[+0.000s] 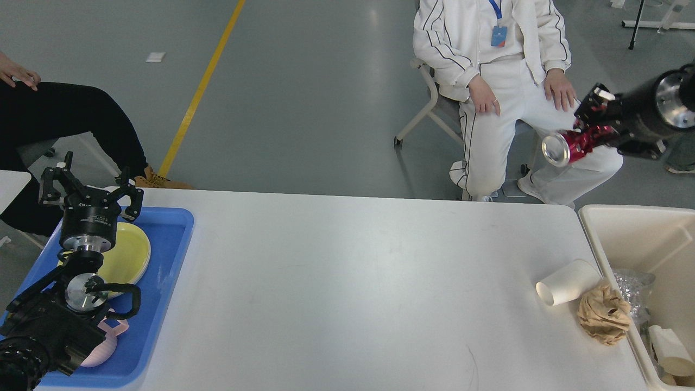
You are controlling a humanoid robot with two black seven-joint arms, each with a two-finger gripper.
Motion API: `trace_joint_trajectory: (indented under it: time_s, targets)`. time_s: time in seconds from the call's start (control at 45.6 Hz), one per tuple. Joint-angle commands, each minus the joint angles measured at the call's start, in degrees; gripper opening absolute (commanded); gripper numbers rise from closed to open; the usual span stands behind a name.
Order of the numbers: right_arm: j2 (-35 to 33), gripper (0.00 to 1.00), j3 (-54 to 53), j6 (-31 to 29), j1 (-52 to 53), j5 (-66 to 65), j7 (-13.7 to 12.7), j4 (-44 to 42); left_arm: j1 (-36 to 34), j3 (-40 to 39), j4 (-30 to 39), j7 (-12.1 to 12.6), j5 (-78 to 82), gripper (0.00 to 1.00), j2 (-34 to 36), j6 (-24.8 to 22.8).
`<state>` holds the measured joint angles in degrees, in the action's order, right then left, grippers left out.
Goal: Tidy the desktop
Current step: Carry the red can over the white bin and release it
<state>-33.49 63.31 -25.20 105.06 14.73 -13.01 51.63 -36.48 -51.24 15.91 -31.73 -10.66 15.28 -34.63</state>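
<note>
So your desktop (353,271) fills most of the lower view, big white matte slab running left to right, mostly bare in the middle. Behind it there's grey floor (304,81) with a yellow line (201,89) running diagonally, and a person in a white tracksuit (499,92) sitting on a chair past the far edge. Someone in black trousers (70,119) sits at far left.

Containers: the blue tray (168,255) sits on the left end with a yellow plate (130,252) in it and something pinkish-white (106,345) nearer you, partly hidden by your arm. The cream bin (613,228) is at the right end, holding crinkly clear plastic (632,285) and a white cup-like thing (670,345).

On the table just beside the bin: a white paper cup (567,282) lying on its side, touching a crumpled brown paper wad (604,314).

Your left gripper (89,187) hangs over the tray, jaws spread wide, nothing in them. Your right gripper (589,130) is up high beyond the table's far right corner, clamped on a red can (567,147).
</note>
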Motion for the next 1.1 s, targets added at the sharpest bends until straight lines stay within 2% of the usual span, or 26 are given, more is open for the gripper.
trace_joint_trajectory:
  time_s: [0.0, 0.131, 0.241, 0.285, 0.351, 0.394, 0.46, 0.482, 0.614, 0.789, 0.92, 1.074]
  targets:
    - [-2.8, 0.1, 0.77, 10.68, -10.65, 0.3, 0.01, -2.76, 0.0, 0.0, 0.0, 0.0, 0.02, 0.96, 0.01, 0.0]
    - [-5.8, 0.1, -0.02, 17.11, -19.27, 0.03, 0.1, -3.9, 0.0, 0.0, 0.0, 0.0, 0.02, 0.96, 0.01, 0.0]
    - [-6.68, 0.11, -1.95, 18.26, -26.21, 0.03, 0.1, -8.11, 0.0, 0.0, 0.0, 0.0, -0.06, 0.96, 0.01, 0.0]
    - [-6.68, 0.15, -3.18, 18.35, -29.46, 0.03, 0.1, -10.31, 0.0, 0.0, 0.0, 0.0, -0.06, 0.96, 0.01, 0.0]
    - [-6.68, 0.34, -5.73, 18.26, -33.95, 0.03, 0.1, -13.74, 0.0, 0.0, 0.0, 0.0, -0.06, 0.96, -0.08, 0.0]
    - [-6.68, 0.56, -7.4, 18.35, -36.85, -0.06, 0.1, -16.2, 0.0, 0.0, 0.0, 0.0, -0.06, 0.96, 0.01, 0.0]
    - [-6.68, 0.98, -10.12, 18.35, -40.45, -0.06, 0.18, -20.33, 0.0, 0.0, 0.0, 0.0, -0.06, 0.96, 0.01, 0.0]
    - [-6.68, 1.0, -11.09, 18.35, -41.51, -0.06, 0.1, -21.47, 0.0, 0.0, 0.0, 0.0, -0.06, 0.96, 0.01, 0.0]
    - [-6.33, 1.0, -14.35, 18.26, -46.09, -0.14, 0.1, -23.59, 0.0, 0.0, 0.0, 0.0, 0.02, 0.96, 0.01, 0.0]
    - [-5.1, 1.0, -14.09, 17.82, -44.86, -0.41, 0.18, -23.15, 0.0, 0.0, 0.0, 0.0, -0.06, 0.96, -0.08, 0.0]
    - [-3.17, 1.0, -12.16, 17.12, -38.54, -0.93, 0.1, -22.01, 0.0, 0.0, 0.0, 0.0, -0.06, 0.96, 0.01, 0.0]
    - [1.05, 1.0, -4.87, 16.33, -25.19, -3.75, -0.43, -16.57, 0.0, 0.0, 0.0, 0.0, -0.06, 0.96, 0.01, 0.0]
